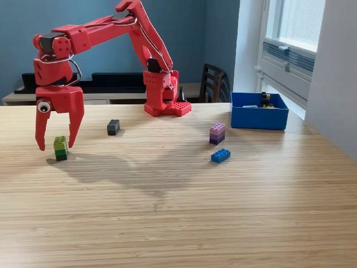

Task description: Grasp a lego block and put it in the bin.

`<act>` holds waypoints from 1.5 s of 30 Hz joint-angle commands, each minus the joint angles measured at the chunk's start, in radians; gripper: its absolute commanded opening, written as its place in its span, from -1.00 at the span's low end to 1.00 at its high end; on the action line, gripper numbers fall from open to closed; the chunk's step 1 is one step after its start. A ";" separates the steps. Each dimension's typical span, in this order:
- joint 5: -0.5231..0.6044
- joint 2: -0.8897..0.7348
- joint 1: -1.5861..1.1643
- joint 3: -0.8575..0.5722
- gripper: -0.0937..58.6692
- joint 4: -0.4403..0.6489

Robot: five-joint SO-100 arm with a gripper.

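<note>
1. Exterior view shows the green block (pixel 60 148), a light green piece stacked on a darker one, standing on the tabletop (pixel 178 212) at the view's left.
2. Around it hangs the red tool (pixel 55 143), its two fingers spread apart, one on either side of the block with the tips low near the wood; no contact with the block is visible.
3. Other blocks lie loose: a dark grey one (pixel 113 127) a little to the view's right, a purple stack (pixel 217 133) and a blue one (pixel 220 155) near the middle.
4. Far off at the view's right sits the bin (pixel 259 118), with a few small pieces already visible inside.
5. Progress judged from this: the approach looks nearly complete, while the squeeze, lift, carry across the tabletop and drop into the bin all remain.
</note>
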 commanded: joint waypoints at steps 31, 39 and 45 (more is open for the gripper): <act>-0.051 0.104 -0.117 -0.259 -0.99 0.279; -0.140 0.436 -0.413 -0.101 -1.00 0.293; -0.239 0.634 -0.753 0.120 -1.00 0.293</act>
